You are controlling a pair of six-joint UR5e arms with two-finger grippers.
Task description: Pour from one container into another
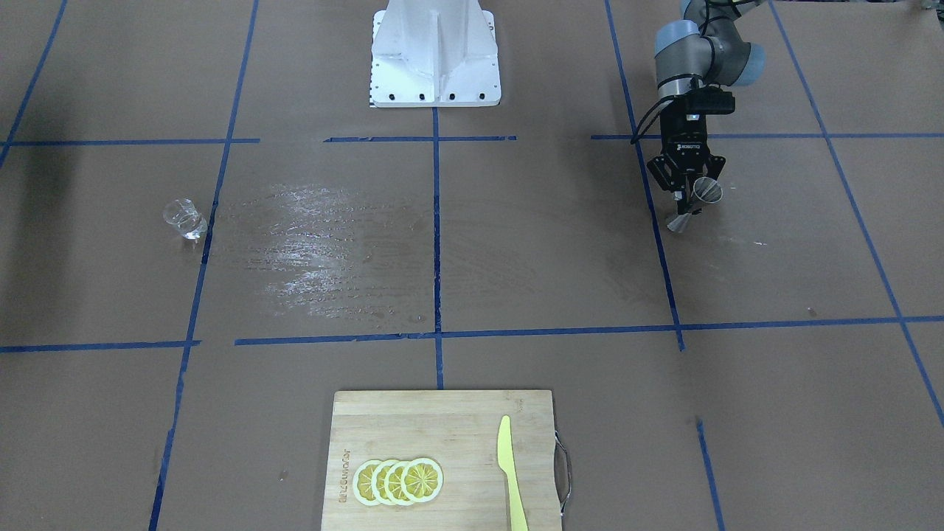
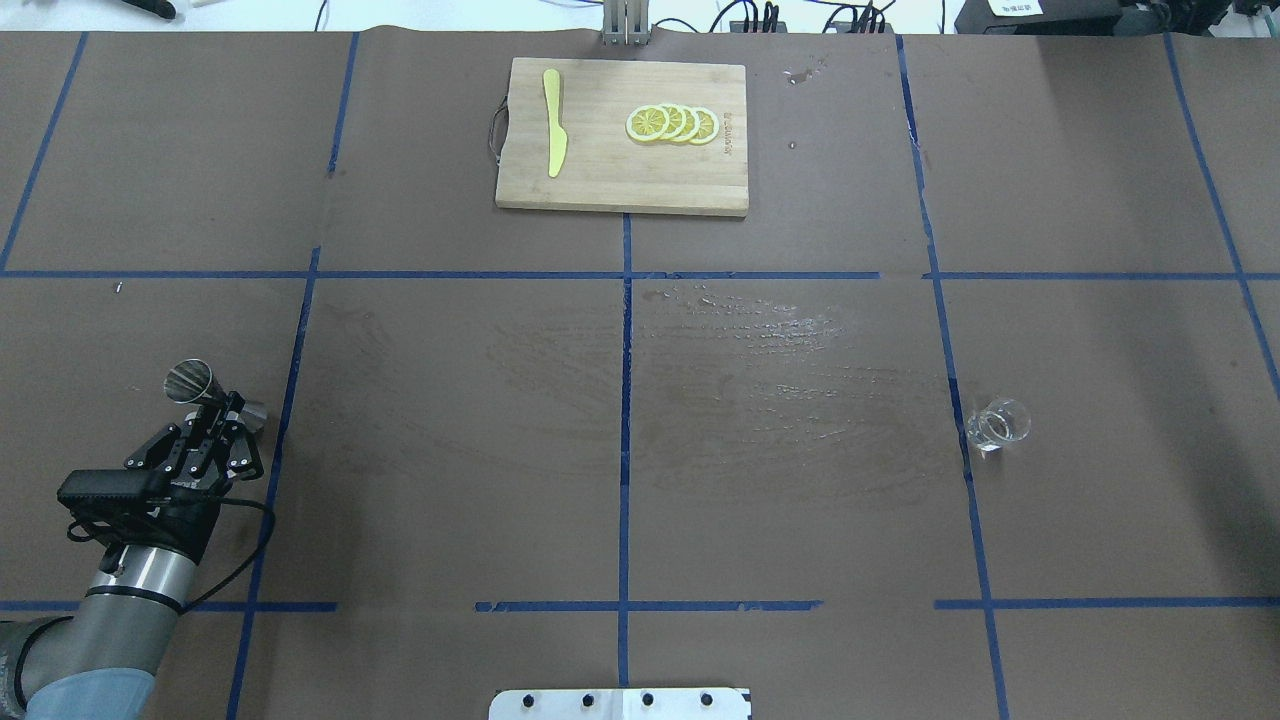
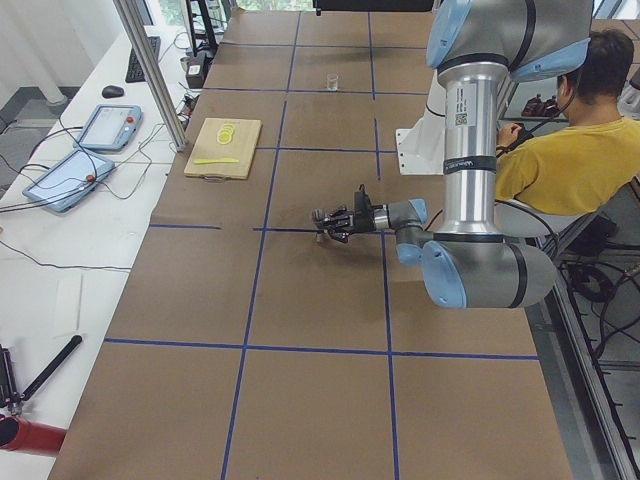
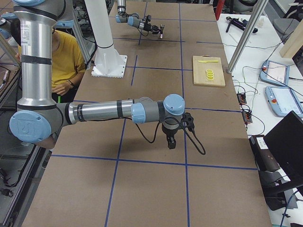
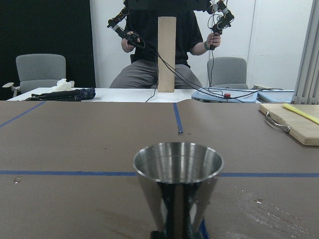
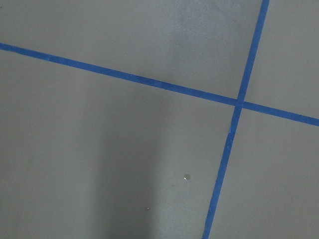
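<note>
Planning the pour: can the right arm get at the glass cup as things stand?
Probably yes. The glass cup stands alone on bare table in the robot's right half; the right gripper hangs over that end, and nothing shows between them.

The jigger [image 5: 178, 189] is cut off at the left wrist view's bottom edge.
</note>
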